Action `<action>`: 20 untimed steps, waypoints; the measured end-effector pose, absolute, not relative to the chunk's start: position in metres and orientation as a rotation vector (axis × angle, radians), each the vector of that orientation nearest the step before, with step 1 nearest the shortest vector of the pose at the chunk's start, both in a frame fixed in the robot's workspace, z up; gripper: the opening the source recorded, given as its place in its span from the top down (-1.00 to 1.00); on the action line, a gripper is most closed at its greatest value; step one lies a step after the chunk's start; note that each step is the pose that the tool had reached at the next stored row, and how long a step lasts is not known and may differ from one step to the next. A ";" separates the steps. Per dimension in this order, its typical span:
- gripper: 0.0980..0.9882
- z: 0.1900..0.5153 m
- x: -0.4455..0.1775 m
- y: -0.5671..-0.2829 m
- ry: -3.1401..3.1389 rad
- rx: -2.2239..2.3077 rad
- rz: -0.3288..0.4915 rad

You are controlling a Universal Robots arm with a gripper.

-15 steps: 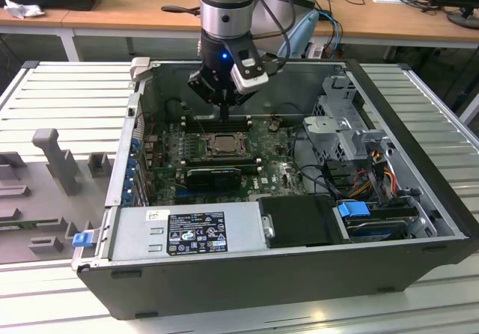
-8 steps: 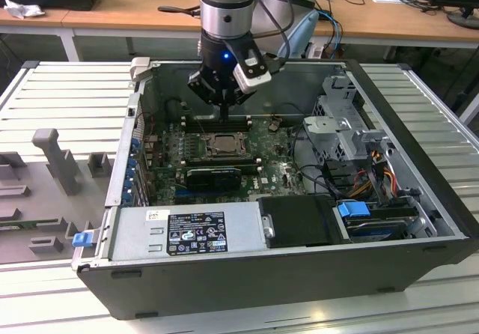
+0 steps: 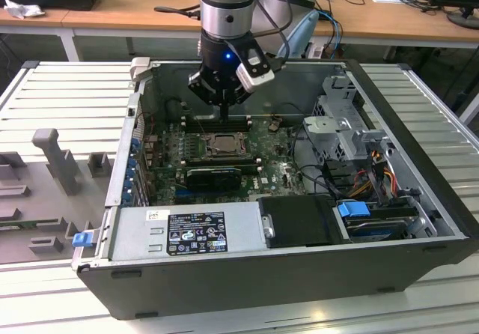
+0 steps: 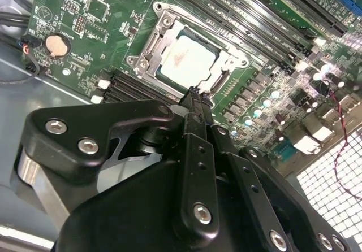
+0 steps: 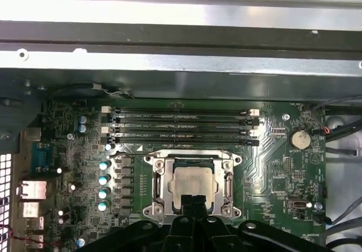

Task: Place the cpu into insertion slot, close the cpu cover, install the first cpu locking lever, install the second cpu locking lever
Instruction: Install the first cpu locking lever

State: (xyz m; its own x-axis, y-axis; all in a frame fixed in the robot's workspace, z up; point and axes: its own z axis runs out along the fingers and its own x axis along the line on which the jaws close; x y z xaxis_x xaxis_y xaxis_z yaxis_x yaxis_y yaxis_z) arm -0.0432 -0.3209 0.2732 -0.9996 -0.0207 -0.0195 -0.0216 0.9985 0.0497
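The cpu lies flat in its socket on the green motherboard, its pale metal top facing up; it is also seen as the cpu and the cpu. The cpu cover lies down around it as a grey metal frame, also seen as the cover. My gripper hangs just above the socket's edge, fingers shut together with nothing between them. In the first wrist view the gripper has its tips over the cpu's near edge. In the exterior view the gripper points straight down above the socket.
Several long black memory slots run beside the socket. A black card, the power supply, drive cage and cables fill the case. A coin cell sits on the board. Case walls enclose everything.
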 end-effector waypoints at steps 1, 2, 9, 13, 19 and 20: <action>0.98 0.273 -0.043 -0.321 3.122 -0.047 0.078; 0.98 0.273 -0.043 -0.321 3.122 -0.055 0.078; 0.98 0.273 -0.043 -0.321 3.120 -0.131 0.079; 0.98 0.273 -0.043 -0.321 3.119 -0.178 0.079; 0.98 0.273 -0.051 -0.321 3.115 -0.247 0.087; 0.98 0.273 -0.053 -0.321 3.114 -0.247 0.092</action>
State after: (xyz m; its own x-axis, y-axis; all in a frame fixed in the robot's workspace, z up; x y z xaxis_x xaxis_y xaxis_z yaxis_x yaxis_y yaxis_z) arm -0.0533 -0.3212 0.2730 -0.9874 -0.1572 -0.0206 -0.1581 0.9858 0.0571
